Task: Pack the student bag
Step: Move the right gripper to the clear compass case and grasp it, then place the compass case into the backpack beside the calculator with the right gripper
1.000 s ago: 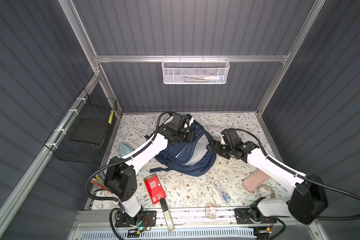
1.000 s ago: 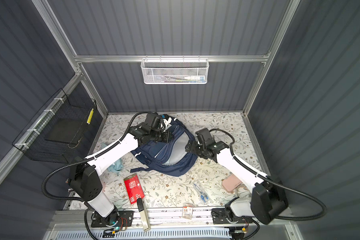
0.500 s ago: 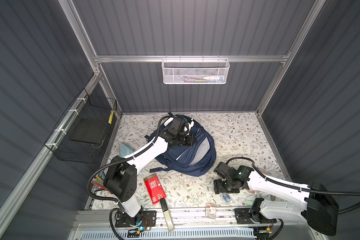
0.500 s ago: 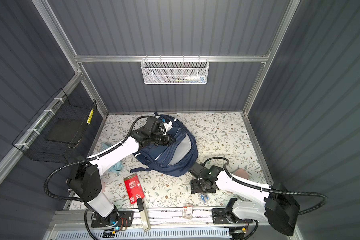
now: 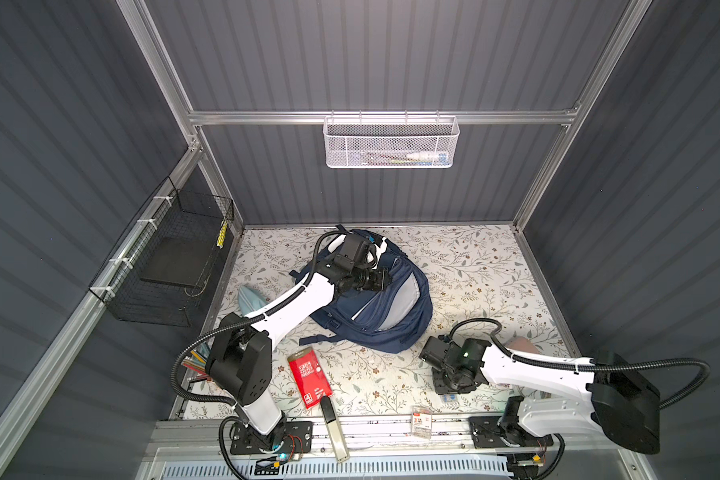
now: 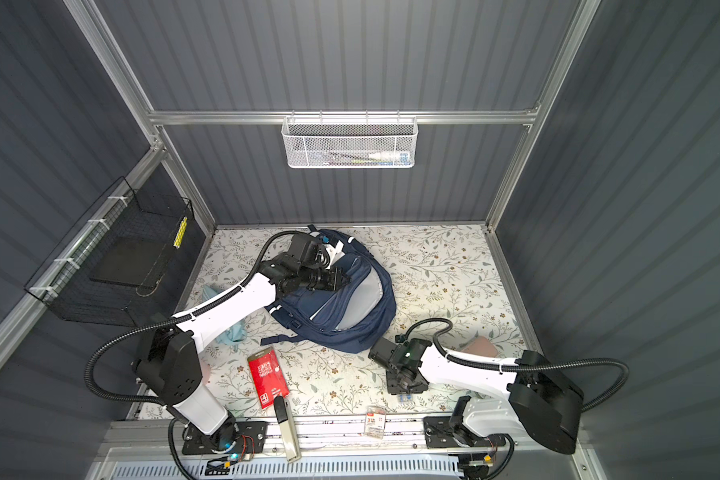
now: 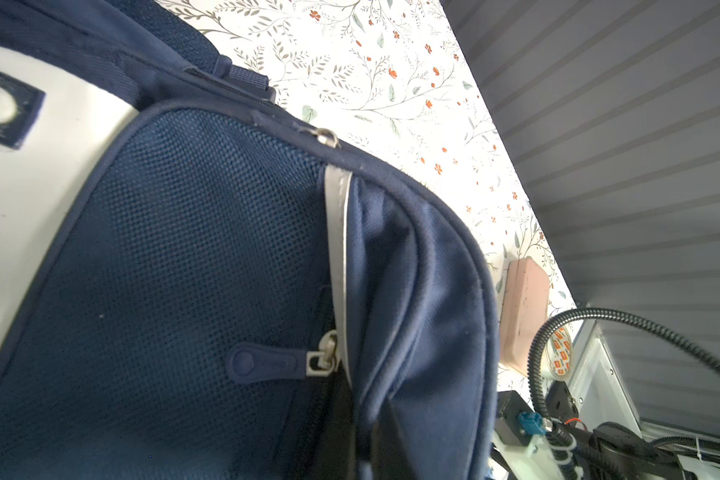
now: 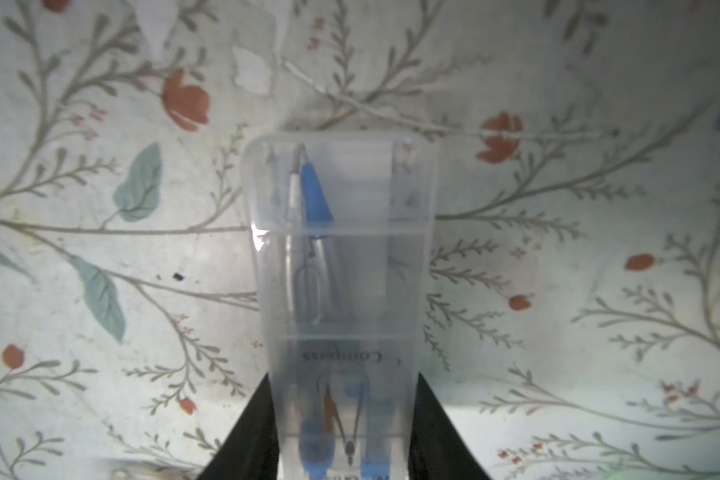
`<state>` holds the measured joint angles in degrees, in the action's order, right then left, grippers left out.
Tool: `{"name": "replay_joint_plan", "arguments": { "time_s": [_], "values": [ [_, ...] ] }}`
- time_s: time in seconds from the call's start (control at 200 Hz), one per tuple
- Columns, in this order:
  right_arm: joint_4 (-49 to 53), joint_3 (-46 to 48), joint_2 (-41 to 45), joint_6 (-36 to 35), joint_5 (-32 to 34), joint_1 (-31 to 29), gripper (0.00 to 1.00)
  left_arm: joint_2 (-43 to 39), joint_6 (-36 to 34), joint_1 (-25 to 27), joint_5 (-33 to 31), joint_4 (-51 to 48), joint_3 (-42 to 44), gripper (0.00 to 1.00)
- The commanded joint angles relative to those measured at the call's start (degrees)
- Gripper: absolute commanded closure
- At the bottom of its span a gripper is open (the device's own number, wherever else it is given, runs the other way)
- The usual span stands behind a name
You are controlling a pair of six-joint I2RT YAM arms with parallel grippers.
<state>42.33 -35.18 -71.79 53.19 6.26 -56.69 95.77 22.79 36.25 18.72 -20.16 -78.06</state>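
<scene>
The student bag (image 5: pixel 391 307) (image 6: pixel 350 307), navy with grey panels, lies at the back middle of the floral table. My left gripper (image 5: pixel 385 279) (image 6: pixel 346 279) is on its upper part. In the left wrist view the dark jaws (image 7: pixel 366 428) are shut on a fold of the bag (image 7: pixel 184 249) beside a zipper pull. My right gripper (image 5: pixel 452 384) (image 6: pixel 406 384) points down at the front right of the table. In the right wrist view its fingers (image 8: pixel 344 399) press both long sides of a clear plastic compass case (image 8: pixel 341 257) that lies flat.
A red booklet (image 5: pixel 310 378), a black-and-silver bar (image 5: pixel 333 428) and a small packet (image 5: pixel 420 424) lie at the front. A pink case (image 5: pixel 522 345) sits behind the right arm, a light-blue pouch (image 5: pixel 250 299) under the left arm. Baskets hang on the back wall (image 5: pixel 391 143) and left wall (image 5: pixel 171 266).
My right arm left the bag, swung to the front right and came down over the compass case, its jaws closing in on it. The left gripper kept hold of the bag fabric.
</scene>
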Motion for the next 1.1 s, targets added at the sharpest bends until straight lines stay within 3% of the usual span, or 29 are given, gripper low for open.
{"name": "replay_joint_plan", "arguments": {
  "time_s": [0.0, 0.105, 0.21, 0.29, 0.495, 0.625, 0.765, 0.891, 0.991, 1.091],
  "values": [
    [0.3, -3.5, 3.8, 0.6, 3.9, 0.6, 0.64, -2.2, 1.0, -0.6, 2.3, -3.0, -2.1, 1.00],
    [-0.5, -7.4, 6.2, -2.6, 5.0, 3.8, 0.64, -1.7, 1.1, -0.6, 2.6, -2.9, -2.4, 1.00],
    [-6.1, -12.5, 4.1, -8.4, -0.7, 12.2, 0.64, -1.0, 1.2, -0.6, 3.0, -3.0, -2.4, 1.00],
    [-9.5, -18.5, -1.4, -12.3, -4.6, 17.3, 0.63, -1.0, 1.3, -0.6, 3.3, -3.0, -4.8, 1.00],
    [-14.1, -37.0, -21.7, -16.8, -11.1, 22.6, 0.63, -1.0, 0.7, -0.7, 2.6, -4.6, -7.0, 1.00],
    [-15.3, -43.7, -30.4, -17.5, -8.3, 22.9, 0.61, -0.5, 0.8, -0.7, 2.5, -4.6, -7.5, 1.00],
    [-22.3, -41.2, -32.9, -14.2, -11.5, 22.8, 0.54, 0.2, 0.7, -0.7, 2.7, -4.7, -8.1, 1.00],
    [-21.8, -40.5, -34.6, -13.2, -12.6, 22.6, 0.44, 0.7, 0.6, -0.8, 2.7, -4.6, -8.1, 1.00],
    [-22.2, -38.1, -32.7, -12.4, -12.1, 22.6, 0.32, 0.5, 0.7, -0.7, 2.7, -4.1, -6.9, 1.00],
    [-23.3, -34.7, -28.9, -11.6, -10.6, 22.7, 0.30, 0.4, 1.0, -0.7, 2.5, -3.5, -6.1, 1.00]
  ]
}}
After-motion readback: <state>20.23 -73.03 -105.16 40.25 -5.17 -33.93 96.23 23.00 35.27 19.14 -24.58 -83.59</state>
